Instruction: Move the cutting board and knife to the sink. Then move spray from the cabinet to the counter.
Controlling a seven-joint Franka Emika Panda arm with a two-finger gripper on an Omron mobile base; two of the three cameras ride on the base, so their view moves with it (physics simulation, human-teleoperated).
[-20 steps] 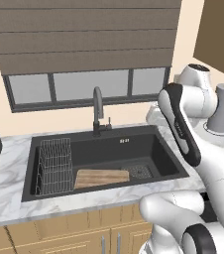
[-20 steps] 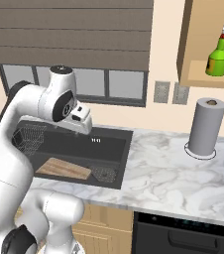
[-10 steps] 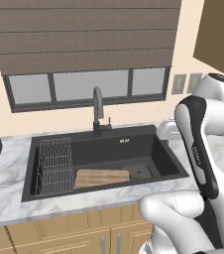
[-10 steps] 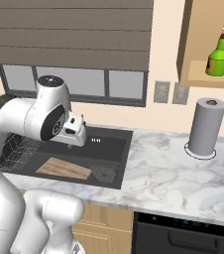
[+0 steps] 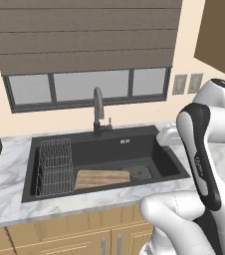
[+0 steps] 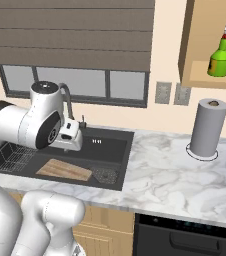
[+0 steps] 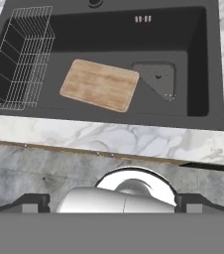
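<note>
Fingers (image 7: pixel 32 202) stand spread to their widest, holding nothing, high above the counter (image 7: pixel 134 139) edge. Cutting board (image 7: pixel 99 84) lies flat on the sink (image 7: pixel 203 74) floor, long axis running 10 to 4 o'clock, wire rack (image 7: pixel 17 59) at its 9 o'clock, drain grid (image 7: pixel 156 79) at 3.

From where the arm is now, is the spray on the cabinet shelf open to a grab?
Probably yes. The spray stands alone in the doorless cabinet niche, nothing in front of it. The gripper hangs open and empty over the sink, so it needs a long swing up and right.
</note>
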